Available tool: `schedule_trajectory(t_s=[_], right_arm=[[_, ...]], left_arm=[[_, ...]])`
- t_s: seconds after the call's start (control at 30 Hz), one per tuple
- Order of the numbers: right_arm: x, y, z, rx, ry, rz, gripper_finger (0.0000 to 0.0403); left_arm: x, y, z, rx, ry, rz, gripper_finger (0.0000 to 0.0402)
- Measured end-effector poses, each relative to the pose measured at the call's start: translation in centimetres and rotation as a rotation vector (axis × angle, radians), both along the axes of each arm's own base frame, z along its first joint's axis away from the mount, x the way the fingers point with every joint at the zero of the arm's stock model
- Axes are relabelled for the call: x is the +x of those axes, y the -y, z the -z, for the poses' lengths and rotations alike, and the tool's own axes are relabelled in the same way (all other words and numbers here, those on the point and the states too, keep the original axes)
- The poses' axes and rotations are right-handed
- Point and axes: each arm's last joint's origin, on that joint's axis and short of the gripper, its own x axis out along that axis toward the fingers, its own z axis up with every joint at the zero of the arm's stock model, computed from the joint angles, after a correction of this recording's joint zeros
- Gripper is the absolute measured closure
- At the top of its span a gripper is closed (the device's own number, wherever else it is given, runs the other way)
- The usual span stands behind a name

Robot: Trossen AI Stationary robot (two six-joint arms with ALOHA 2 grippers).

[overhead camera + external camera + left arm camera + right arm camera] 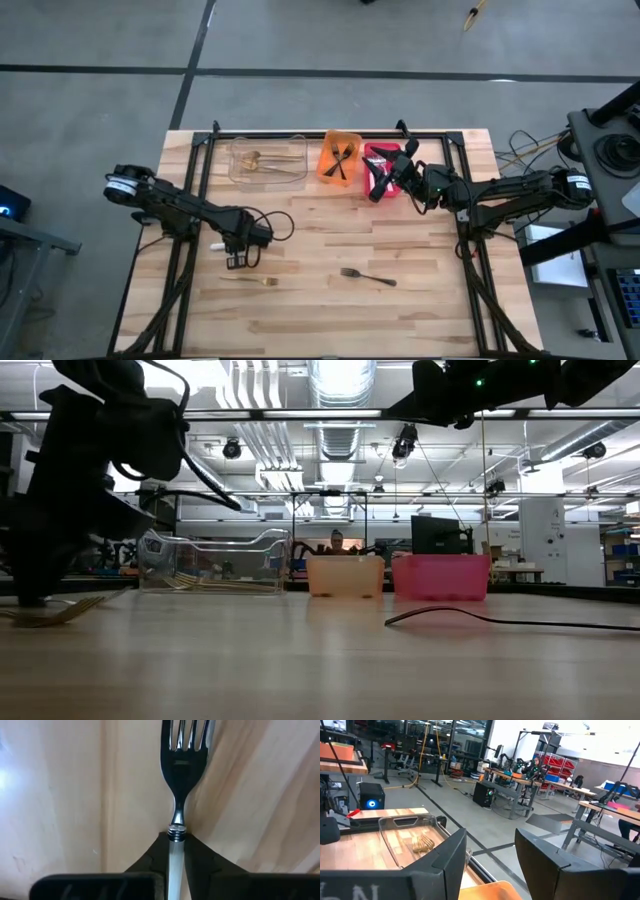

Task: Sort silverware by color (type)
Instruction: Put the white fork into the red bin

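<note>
Most silverware already sits in the three bins at twelve o'clock; the left end effector [236, 262] pinches a pale-handled fork [181, 775] on the desk [420, 300], a dark fork [367, 276] remains, and the right end effector [378, 186] hangs spread and empty over the red bin [381, 152].

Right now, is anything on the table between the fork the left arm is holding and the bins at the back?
Nothing visible. The left pincer grips a pale-handled fork low over the table; bare wood runs from there to the clear bin. The black fork lies off to the side.
</note>
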Motion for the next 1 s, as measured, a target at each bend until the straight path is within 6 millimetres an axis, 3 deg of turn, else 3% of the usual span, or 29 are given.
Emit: schedule_trajectory(t_s=[0.2, 0.5, 0.83, 1.0], right_arm=[[0.0, 0.0, 0.0, -0.006, -0.004, 0.001, 0.0241], [0.0, 0.0, -0.1, -0.009, 0.001, 0.001, 0.0241], [0.0, 0.0, -0.2, -0.014, 0.018, -0.001, 0.0241], [0.0, 0.0, -0.5, -0.011, 0.045, -0.011, 0.0241]], left_arm=[[0.2, -0.1, -1.3, 0.001, 0.132, -0.036, 0.0384], [1.6, -0.4, -4.1, 0.103, 0.509, -0.13, 0.0384], [5.2, -0.5, -6.1, 0.263, 0.96, -0.193, 0.0384], [7.1, -1.5, -7.5, 0.34, 1.174, -0.205, 0.0384]])
